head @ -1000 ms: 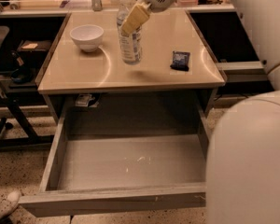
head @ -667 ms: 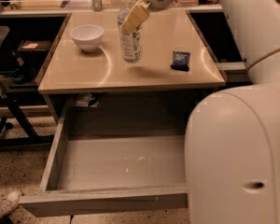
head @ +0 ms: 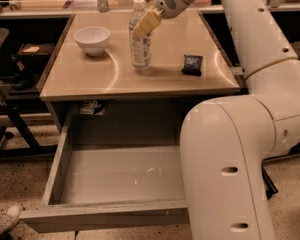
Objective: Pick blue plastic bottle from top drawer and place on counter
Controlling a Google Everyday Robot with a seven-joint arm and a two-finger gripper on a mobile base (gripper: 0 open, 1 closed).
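The blue plastic bottle (head: 140,48) stands upright on the beige counter (head: 90,76), near its middle. My gripper (head: 145,24) is at the bottle's shoulder, just below the white cap, reaching in from the upper right. It overlaps the front of the bottle. The top drawer (head: 115,179) is pulled wide open below the counter, and the part of its grey floor that shows is bare. My arm's big white elbow (head: 225,154) hides the drawer's right side.
A white bowl (head: 92,38) sits on the counter left of the bottle. A flat dark blue packet (head: 192,64) lies to its right. Black furniture legs (head: 10,114) stand at the left, a shoe (head: 2,221) at the bottom left. A cluttered shelf runs behind.
The gripper has moved a little lower, and the bottle is about where it was. My arm's elbow has swung left, covering more of the drawer's right side.
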